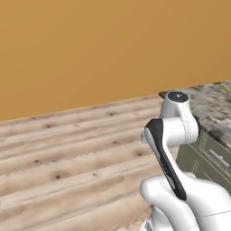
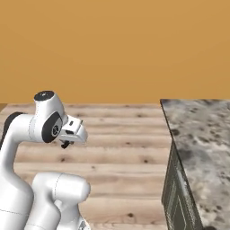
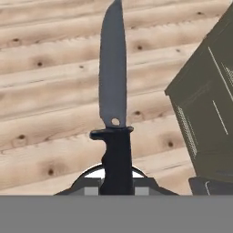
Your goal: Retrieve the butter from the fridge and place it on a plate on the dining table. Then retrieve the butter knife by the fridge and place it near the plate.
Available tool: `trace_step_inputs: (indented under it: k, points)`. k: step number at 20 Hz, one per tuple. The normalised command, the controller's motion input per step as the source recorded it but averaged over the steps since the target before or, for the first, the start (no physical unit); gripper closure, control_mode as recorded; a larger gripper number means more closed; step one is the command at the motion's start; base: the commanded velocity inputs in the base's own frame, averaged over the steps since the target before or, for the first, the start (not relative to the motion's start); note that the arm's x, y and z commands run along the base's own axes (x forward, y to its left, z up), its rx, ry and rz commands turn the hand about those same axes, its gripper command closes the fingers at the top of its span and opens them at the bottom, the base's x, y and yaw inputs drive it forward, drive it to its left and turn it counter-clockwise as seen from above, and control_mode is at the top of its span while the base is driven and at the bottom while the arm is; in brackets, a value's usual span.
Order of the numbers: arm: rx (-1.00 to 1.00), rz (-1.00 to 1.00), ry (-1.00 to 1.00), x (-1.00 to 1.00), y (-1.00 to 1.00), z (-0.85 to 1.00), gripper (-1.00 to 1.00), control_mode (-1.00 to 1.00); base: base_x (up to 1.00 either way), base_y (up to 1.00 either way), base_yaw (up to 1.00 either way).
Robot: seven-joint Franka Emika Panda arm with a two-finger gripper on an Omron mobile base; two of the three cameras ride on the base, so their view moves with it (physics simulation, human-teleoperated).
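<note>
The butter knife (image 3: 113, 91) has a dark grey blade and a black handle. In the hand view it points away from the hand, over the wooden floor. My gripper (image 3: 117, 187) is shut on its handle. From the right base view the gripper (image 2: 66, 143) hangs under the white hand, held high above the floor, with a small dark piece of the knife showing there. A grey-brown marbled stone top (image 2: 202, 148) lies to the right; I cannot tell if it is the dining table. The butter, plate and fridge are out of view.
An olive-green cabinet front (image 3: 207, 113) stands under the marbled top (image 1: 212, 110), close on the right of the hand. Pale wooden floor (image 1: 67, 153) stretches ahead and left. An orange wall (image 1: 90, 45) closes the far side.
</note>
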Motion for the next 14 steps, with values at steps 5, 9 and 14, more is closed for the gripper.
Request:
trace_step_inputs:
  k: [5,9,14]
  points:
    - [0.00,0.00,0.00,0.00,0.00,0.00,1.00,1.00,1.00,0.00,0.00]
    - [0.00,0.00,0.00,0.00,0.00,0.00,1.00,1.00,1.00,0.05,-0.08]
    - [0.00,0.00,0.00,0.00,0.00,0.00,1.00,1.00,1.00,0.18,-0.42]
